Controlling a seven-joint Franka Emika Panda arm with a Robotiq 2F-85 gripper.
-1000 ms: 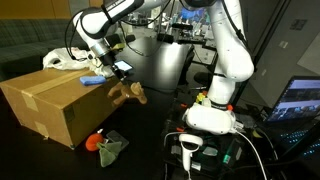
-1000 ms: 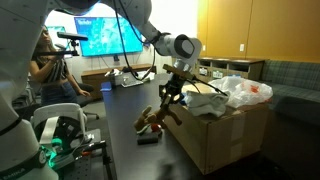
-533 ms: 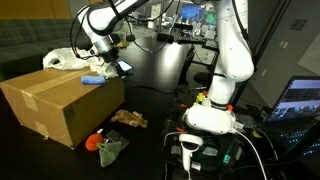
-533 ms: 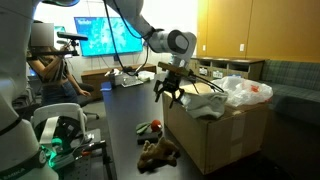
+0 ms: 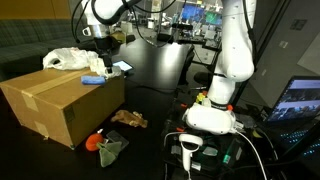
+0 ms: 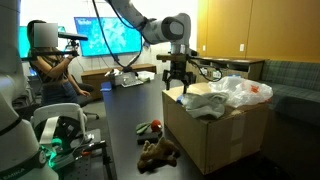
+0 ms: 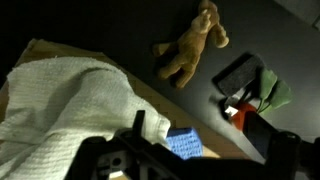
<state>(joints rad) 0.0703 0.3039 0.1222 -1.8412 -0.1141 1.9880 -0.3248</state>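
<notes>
My gripper [image 5: 103,63] [image 6: 178,85] hangs open over the far end of a large cardboard box [image 5: 60,108] [image 6: 215,135], with nothing between its fingers. In the wrist view the gripper [image 7: 200,137] has its dark fingers [image 7: 138,124] spread wide above a blue knitted cloth [image 7: 183,144] [image 5: 93,80] lying on the box top. A brown teddy bear [image 5: 128,118] [image 6: 160,152] [image 7: 192,45] lies on the dark table beside the box, apart from the gripper. A crumpled white cloth [image 5: 72,60] [image 6: 240,92] [image 7: 70,95] rests on the box.
A red and green toy [image 5: 105,145] [image 6: 150,127] [image 7: 262,95] lies on the table near the bear. The robot's white base [image 5: 210,115] stands close by. A dark table [image 5: 160,60] is under the box. A person [image 6: 45,62] sits by a screen [image 6: 105,35].
The jaws opened and let go of the teddy bear, which dropped to the table beside the box. The gripper then rose and moved back over the box.
</notes>
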